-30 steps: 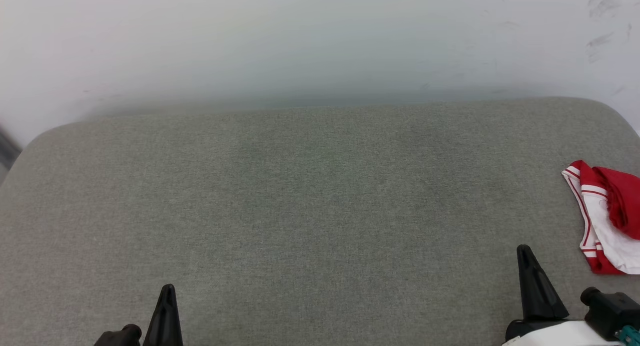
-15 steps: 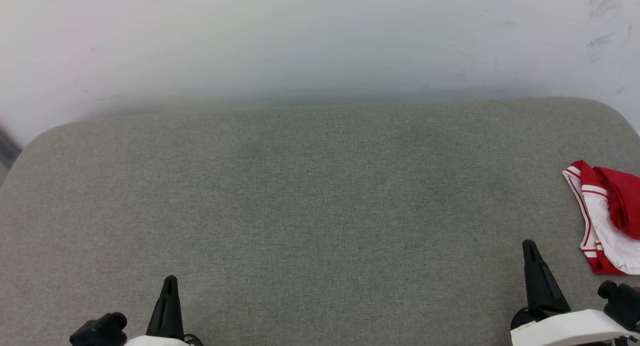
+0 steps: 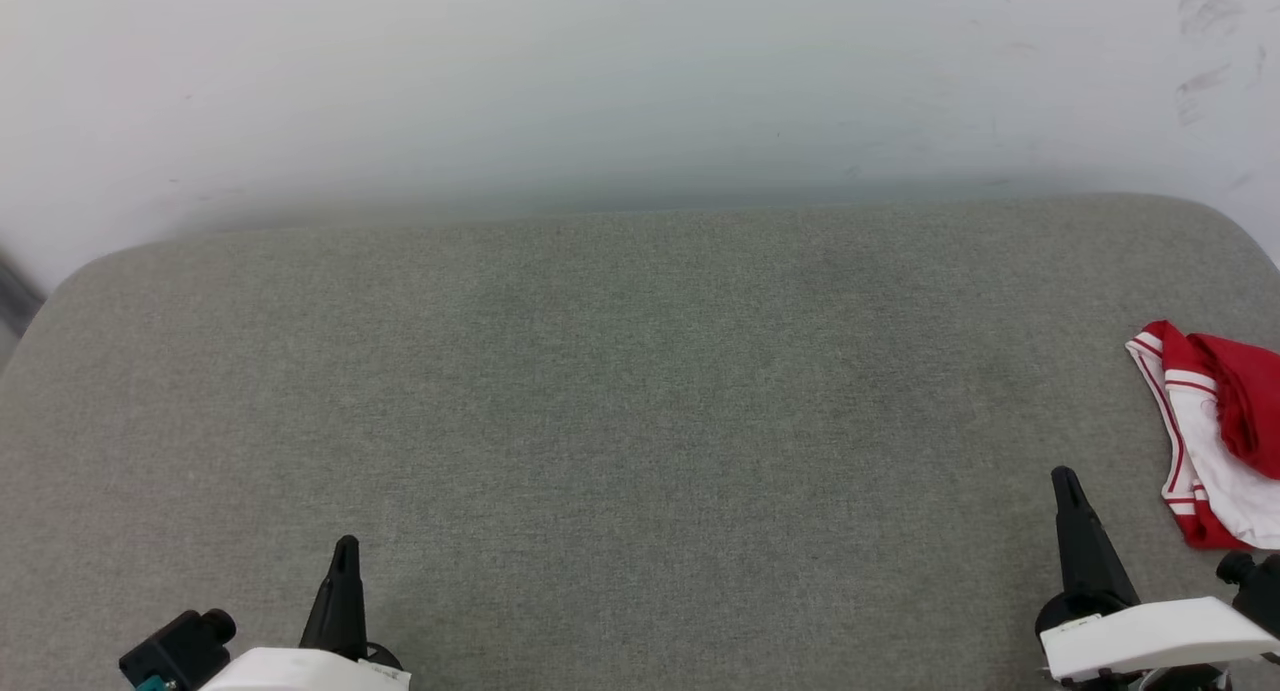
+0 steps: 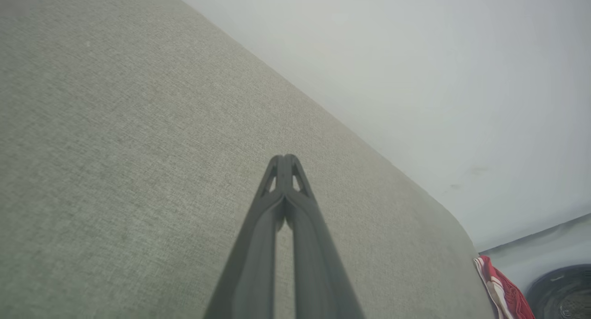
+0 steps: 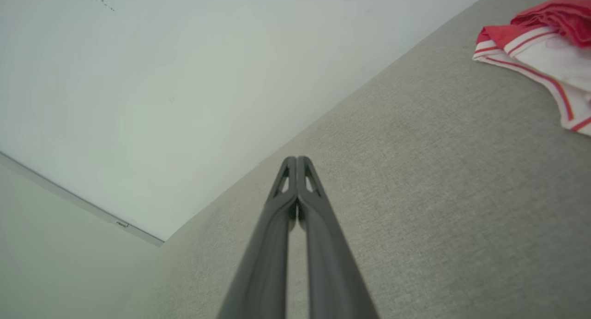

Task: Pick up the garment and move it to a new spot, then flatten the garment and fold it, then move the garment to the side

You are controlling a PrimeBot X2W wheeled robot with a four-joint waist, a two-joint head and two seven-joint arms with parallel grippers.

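Note:
The garment [image 3: 1215, 441] is a folded red and white jersey with its red-striped trim showing. It lies at the far right of the grey padded surface [image 3: 620, 391], partly cut off by the head view's edge. It also appears in the right wrist view's top right corner as the garment [image 5: 545, 46], and small at the lower right of the left wrist view as the garment [image 4: 501, 289]. My right gripper [image 3: 1068, 481] is shut and empty, a little left of and nearer than the jersey. My left gripper [image 3: 346, 549] is shut and empty at the lower left.
A pale wall [image 3: 640, 81] rises behind the surface's far rounded edge. In the left wrist view a dark round object [image 4: 561, 291] sits beyond the surface's right end, past the jersey.
Both arms have risen a little further into the head view from its bottom edge, showing more of their white wrists. Both grippers stay shut. The garment has not moved.

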